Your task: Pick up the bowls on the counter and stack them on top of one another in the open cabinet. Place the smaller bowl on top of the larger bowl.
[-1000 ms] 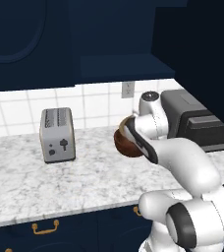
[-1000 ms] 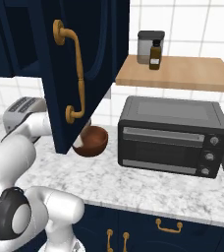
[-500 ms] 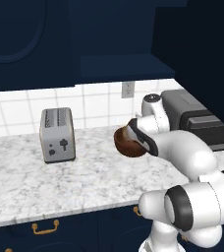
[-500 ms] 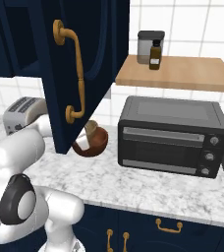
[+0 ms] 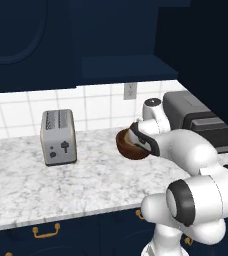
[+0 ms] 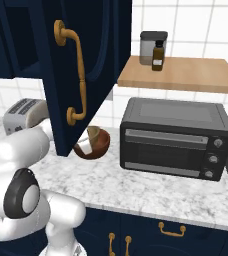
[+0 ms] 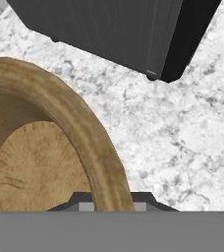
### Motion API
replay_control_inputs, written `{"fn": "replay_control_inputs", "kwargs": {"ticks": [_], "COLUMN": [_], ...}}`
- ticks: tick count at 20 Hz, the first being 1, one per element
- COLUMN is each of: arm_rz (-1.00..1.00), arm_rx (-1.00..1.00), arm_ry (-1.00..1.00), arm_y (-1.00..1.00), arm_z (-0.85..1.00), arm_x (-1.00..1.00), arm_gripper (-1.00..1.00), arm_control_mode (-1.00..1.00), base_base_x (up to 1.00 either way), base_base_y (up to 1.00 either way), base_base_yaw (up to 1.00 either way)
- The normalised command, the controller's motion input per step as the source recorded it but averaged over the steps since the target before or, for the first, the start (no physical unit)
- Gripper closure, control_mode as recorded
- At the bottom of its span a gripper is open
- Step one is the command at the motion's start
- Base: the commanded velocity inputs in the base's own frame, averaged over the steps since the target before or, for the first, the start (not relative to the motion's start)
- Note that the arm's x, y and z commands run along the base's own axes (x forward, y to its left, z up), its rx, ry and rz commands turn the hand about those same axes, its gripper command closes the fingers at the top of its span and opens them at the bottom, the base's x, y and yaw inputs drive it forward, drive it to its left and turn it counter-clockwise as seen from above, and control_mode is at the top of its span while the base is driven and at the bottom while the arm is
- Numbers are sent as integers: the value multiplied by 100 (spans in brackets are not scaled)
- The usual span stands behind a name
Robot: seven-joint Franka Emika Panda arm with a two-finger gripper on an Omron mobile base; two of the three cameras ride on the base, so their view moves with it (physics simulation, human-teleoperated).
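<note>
My gripper [image 5: 135, 138] is shut on the rim of the smaller bowl, the light tan wooden one. The bowl sits tilted in the larger reddish-brown bowl on the marbled counter [image 5: 86, 185], left of a black oven. In the hand view its thick rim [image 7: 92, 147] runs between my fingertips, gripper [image 7: 112, 201], with the ringed wooden bottom to the left. From the right base view the bowl [image 6: 97, 146] peeks out below the open cabinet's door. The open cabinet [image 5: 128, 67] hangs above it, with a navy shelf floor. The smaller bowl is in view.
A silver toaster [image 5: 59, 136] stands on the counter to the left. A black toaster oven [image 6: 176, 137] stands right of the bowl. The open navy door [image 6: 86, 75] with a brass handle juts out over the bowl. A wooden shelf [image 6: 181, 74] holds a jar and a bottle.
My arm has swung its elbow forward and right. The smaller bowl has been lowered into the larger one.
</note>
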Motion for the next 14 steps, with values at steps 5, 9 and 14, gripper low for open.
{"fn": "replay_control_inputs", "kwargs": {"ticks": [5,9,14], "arm_rz": [0,0,0], "arm_rx": [0,0,0], "arm_ry": [0,0,0], "arm_y": [0,0,0], "arm_z": [1,-1,-29], "arm_x": [32,30,22], "arm_gripper": [100,100,100], "arm_control_mode": [-100,-100,-100], "base_base_x": [0,0,0], "base_base_y": [0,0,0], "base_base_yaw": [0,0,0]}}
